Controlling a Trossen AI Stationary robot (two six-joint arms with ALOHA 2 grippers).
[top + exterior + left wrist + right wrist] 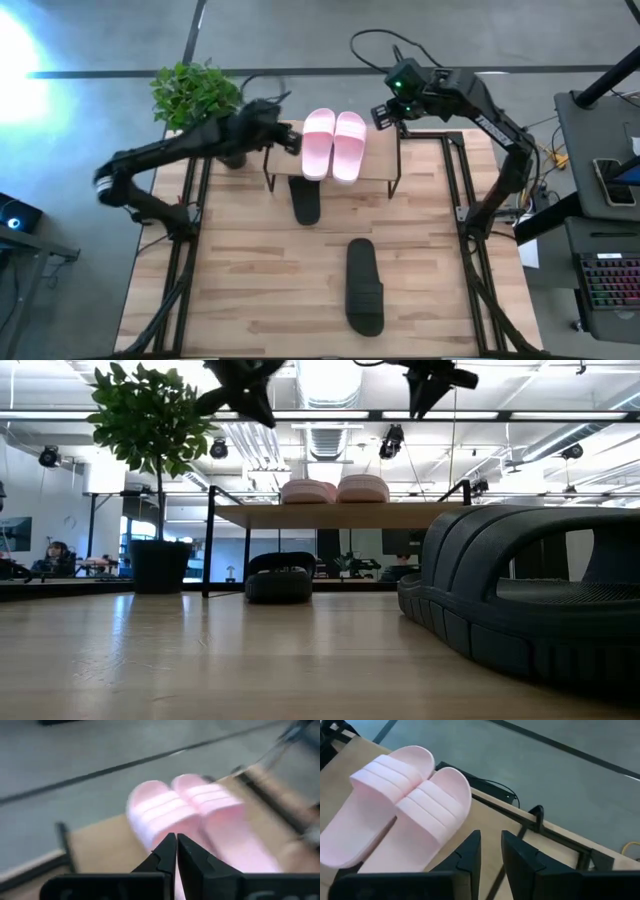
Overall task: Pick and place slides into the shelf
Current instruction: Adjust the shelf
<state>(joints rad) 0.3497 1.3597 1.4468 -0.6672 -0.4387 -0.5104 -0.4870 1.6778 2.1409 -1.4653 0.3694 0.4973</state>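
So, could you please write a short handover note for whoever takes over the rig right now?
Left claw: shut, empty, by the left end of the shelf.
Right claw: slightly open, empty, above the shelf's right end.
Done: the pink pair lies side by side on the shelf top.
Left: one black slide sits partly under the shelf; the other black slide lies out on the table.

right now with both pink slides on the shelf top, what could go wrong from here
The pink slides overhang the shelf front edge, so a brush from the left gripper, shut just beside them, could knock one off. One black slide lies half under the shelf; pushing it deeper risks catching the black frame. The other black slide lies far from both arms; the right gripper, slightly open, faces a long reach.
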